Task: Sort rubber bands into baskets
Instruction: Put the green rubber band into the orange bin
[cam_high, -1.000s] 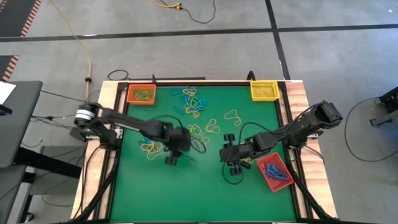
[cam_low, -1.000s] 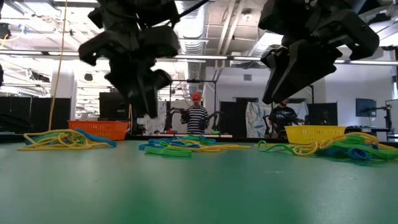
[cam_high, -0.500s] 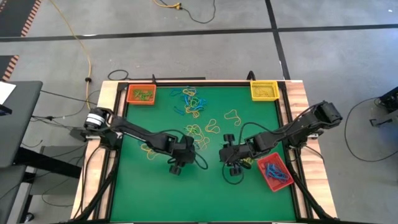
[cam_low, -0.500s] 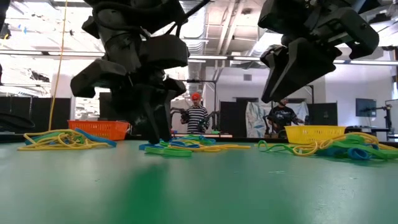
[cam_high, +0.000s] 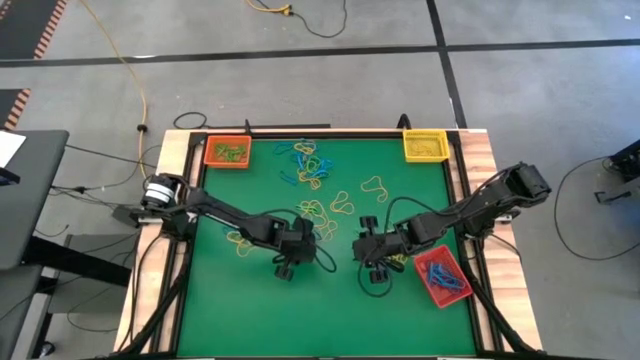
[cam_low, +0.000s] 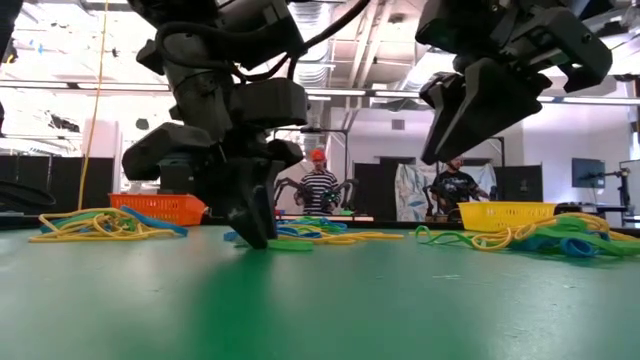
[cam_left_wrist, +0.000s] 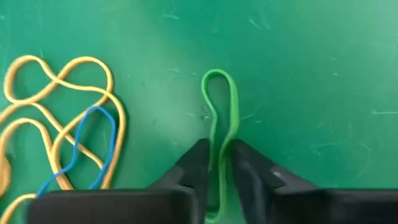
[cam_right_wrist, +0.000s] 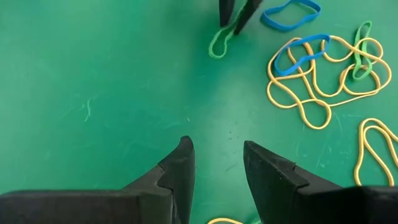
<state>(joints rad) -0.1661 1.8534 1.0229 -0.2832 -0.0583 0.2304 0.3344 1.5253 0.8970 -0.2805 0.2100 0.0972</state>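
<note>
Rubber bands in yellow, blue and green lie scattered on the green table, thickest at the far middle (cam_high: 310, 165). My left gripper (cam_high: 287, 262) is down at the table, shut on one green rubber band (cam_left_wrist: 219, 106), which also shows in the right wrist view (cam_right_wrist: 219, 42). My right gripper (cam_right_wrist: 214, 165) hangs open above bare mat, right of centre (cam_high: 375, 262). The orange basket (cam_high: 227, 152) stands at the far left corner, the yellow basket (cam_high: 424, 145) at the far right. The red basket (cam_high: 441, 277) at the right edge holds blue bands. My left gripper pinches the green band between its two fingertips (cam_left_wrist: 200, 163), both strands of the loop squeezed together at about its middle (cam_left_wrist: 219, 149). The fingers come from above, slanting down. The band's far loop end (cam_left_wrist: 217, 78) lies flat on the table beyond the tips.
Tangled yellow and blue bands (cam_left_wrist: 68, 124) lie just beside the held band. More yellow loops (cam_high: 340, 205) lie at mid-table and a yellow bunch (cam_high: 240, 240) at the left. Bare mat fills the near half (cam_high: 320, 320). People stand in the room beyond the far edge (cam_low: 317, 185).
My left gripper has gone down to the table and a little toward the near edge and the right. Its fingertips have come together at the green band there. The band stays lying on the mat.
</note>
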